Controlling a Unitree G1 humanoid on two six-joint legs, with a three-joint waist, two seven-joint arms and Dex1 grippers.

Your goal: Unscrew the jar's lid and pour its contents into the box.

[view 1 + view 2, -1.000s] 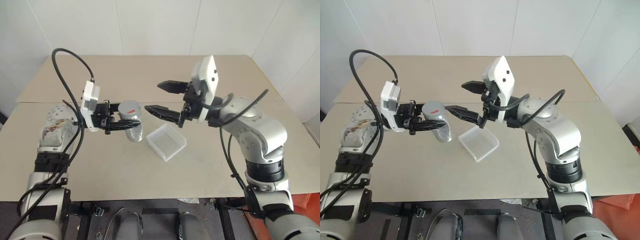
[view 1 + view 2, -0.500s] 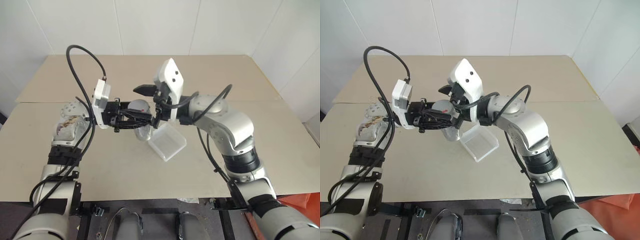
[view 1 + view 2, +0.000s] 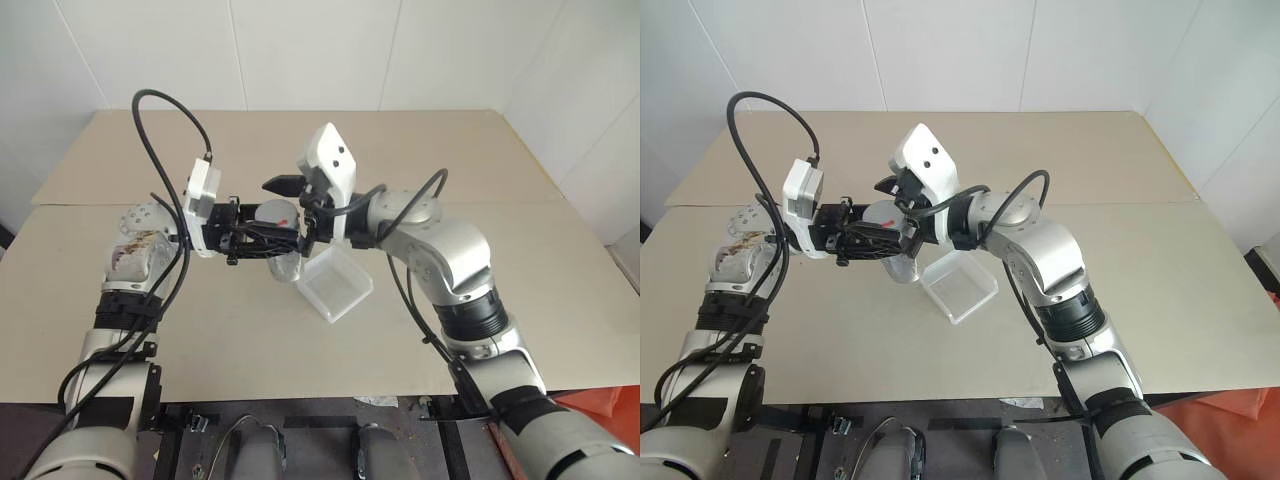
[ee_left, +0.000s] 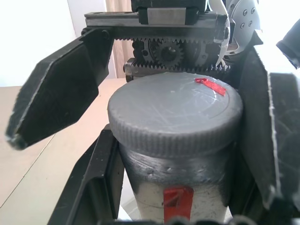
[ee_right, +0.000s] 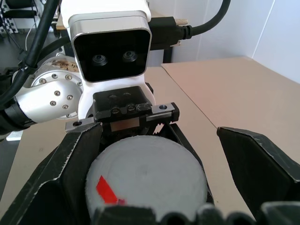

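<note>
Table (image 3: 200,330): a wide beige top is filling the middle of the head views, running from the lower edge up to the white wall.

Right arm (image 3: 440,250): it is reaching in from the lower right of the head views and bending across toward the centre, its white wrist camera block sitting just above the jar.

Left arm (image 3: 130,260): it is coming in from the lower left, its gripper pointing toward the centre of the frame.

Box (image 3: 335,285): the translucent white tray is lying on the table just right of and below centre, turned corner-on, close beside the jar's lower end; whether they are touching I cannot tell.

Left gripper (image 3: 275,242): its black fingers are pinching the jar by its body, one on either side, holding it above the table at the centre of the head views.

Right gripper (image 3: 290,212): its fingers (image 5: 260,159) are standing spread wide on either side of the lid, with a clear gap showing between the right one and the cap in its own wrist view.

Jar (image 4: 180,192): the clear body with a red mark is sitting clamped between the left fingers, low in the left wrist view, lid end facing the right gripper.

Lid (image 4: 176,112): the round grey ribbed cap is sitting on the jar, a small red mark near its edge, in the centre of the left wrist view.
</note>
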